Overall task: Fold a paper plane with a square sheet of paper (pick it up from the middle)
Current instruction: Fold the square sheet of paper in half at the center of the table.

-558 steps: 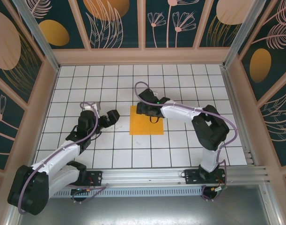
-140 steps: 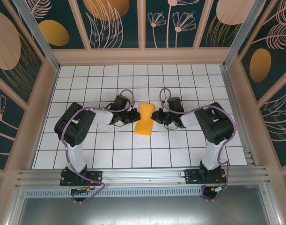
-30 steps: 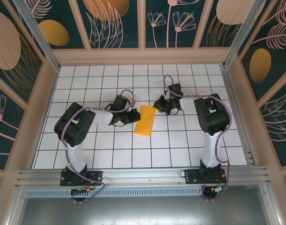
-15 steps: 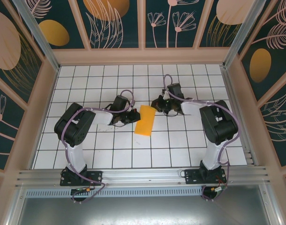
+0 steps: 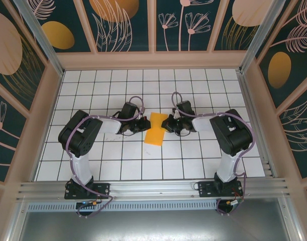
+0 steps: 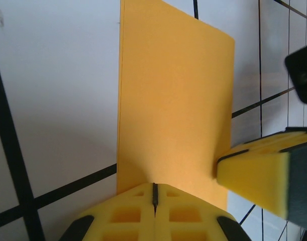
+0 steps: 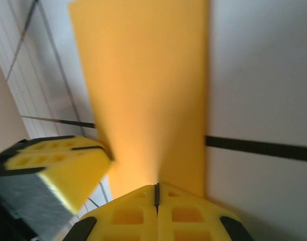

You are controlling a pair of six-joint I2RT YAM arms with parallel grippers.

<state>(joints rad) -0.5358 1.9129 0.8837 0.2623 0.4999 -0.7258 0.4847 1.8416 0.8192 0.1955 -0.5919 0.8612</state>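
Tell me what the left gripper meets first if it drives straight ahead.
The folded orange-yellow paper sheet: the left gripper, shut, has its tips at the sheet's near edge. The right gripper sits just beyond the paper, depth unclear.

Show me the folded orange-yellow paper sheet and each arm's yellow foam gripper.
folded orange-yellow paper sheet (image 5: 154, 136), top external view, on its flat lower half.
left gripper (image 6: 155, 186), left wrist view, at the seam between its shut yellow fingertips.
right gripper (image 7: 156, 186), right wrist view, at the seam between its shut yellow fingertips.
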